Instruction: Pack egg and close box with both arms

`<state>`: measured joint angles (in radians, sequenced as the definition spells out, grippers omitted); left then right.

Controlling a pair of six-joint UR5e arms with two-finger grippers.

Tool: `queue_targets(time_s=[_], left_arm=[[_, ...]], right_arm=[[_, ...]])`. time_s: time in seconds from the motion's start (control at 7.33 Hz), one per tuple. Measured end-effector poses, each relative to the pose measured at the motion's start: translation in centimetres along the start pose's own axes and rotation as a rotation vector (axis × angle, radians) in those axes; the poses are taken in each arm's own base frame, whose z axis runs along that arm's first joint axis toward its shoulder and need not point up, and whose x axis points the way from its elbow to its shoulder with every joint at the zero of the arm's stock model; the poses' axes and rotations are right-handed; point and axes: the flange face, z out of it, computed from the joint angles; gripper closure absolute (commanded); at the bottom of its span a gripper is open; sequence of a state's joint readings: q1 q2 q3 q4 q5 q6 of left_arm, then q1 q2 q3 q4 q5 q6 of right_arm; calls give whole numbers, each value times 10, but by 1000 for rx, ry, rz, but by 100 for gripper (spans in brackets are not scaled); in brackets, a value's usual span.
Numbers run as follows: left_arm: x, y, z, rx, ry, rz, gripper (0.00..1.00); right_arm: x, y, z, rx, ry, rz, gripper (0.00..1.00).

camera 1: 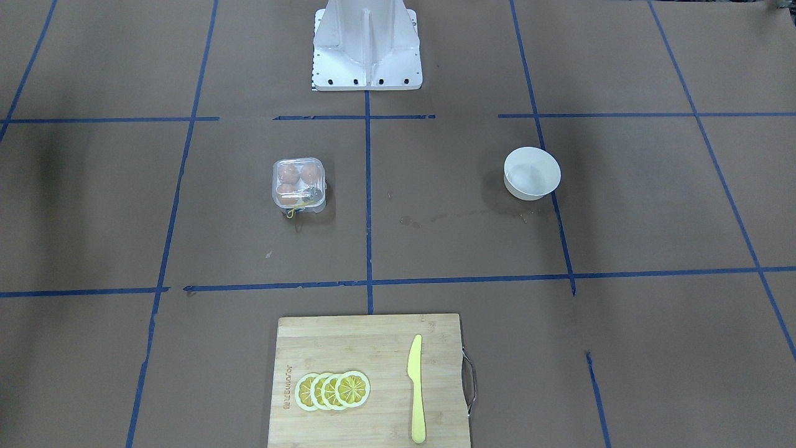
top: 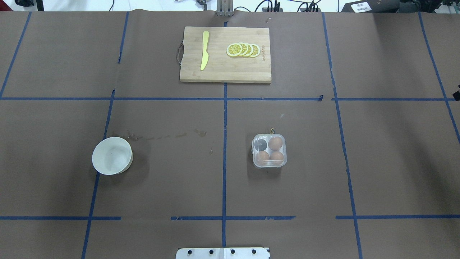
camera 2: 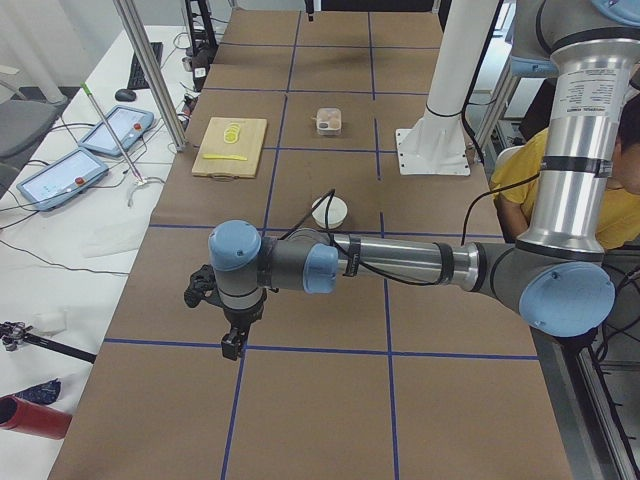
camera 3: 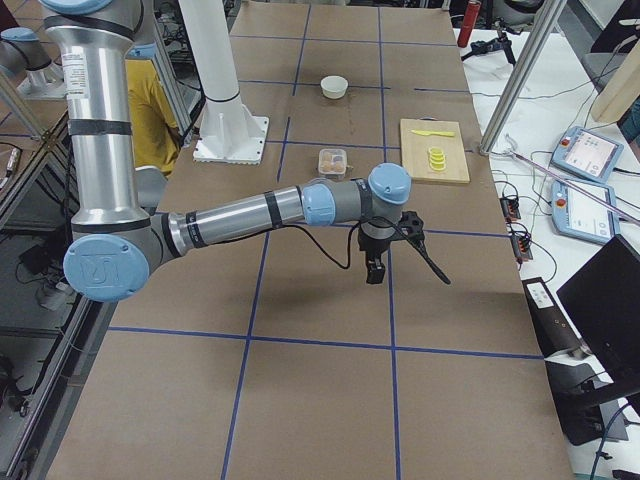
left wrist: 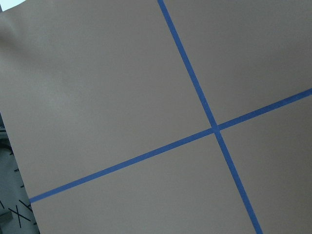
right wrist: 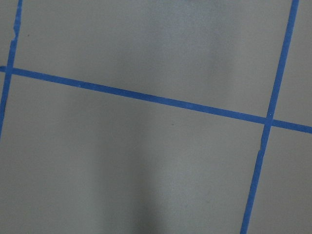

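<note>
The 3 eggs look fragile and slick, the box light and flimsy, best pinched gently at its sides; I cannot tell how far the left gripper or right gripper is open.

Overhead and front-facing views steeply down from opposite sides, both on the box; wrist cameras close above table.

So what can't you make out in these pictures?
- Box: overhead, too small to tell if the clear lid is latched.
- Dark shape in its fourth cup: too small to identify.
- Wrist views: only table, no grippers.
</note>
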<state>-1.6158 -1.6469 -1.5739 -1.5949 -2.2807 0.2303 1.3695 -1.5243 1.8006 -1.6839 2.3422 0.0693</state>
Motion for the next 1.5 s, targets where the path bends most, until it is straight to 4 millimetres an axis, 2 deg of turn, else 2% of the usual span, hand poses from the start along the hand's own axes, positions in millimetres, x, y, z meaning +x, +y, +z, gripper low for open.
queue_targets(time_s=[0.27, 0.68, 1.09, 1.5], left_arm=[[9, 10, -7, 15, 1, 3, 0], [8, 5, -9, 6, -46, 14, 0], [12, -5, -19, 19, -76, 30, 0], [16, -5, -18, 32, -31, 29, 0]], right_arm=[[12, 1, 4, -6, 0, 8, 0], [59, 9, -8, 15, -10, 25, 0], [72, 6, -5, 10, -32, 47, 0], [70, 1, -3, 8, -26, 48, 0]])
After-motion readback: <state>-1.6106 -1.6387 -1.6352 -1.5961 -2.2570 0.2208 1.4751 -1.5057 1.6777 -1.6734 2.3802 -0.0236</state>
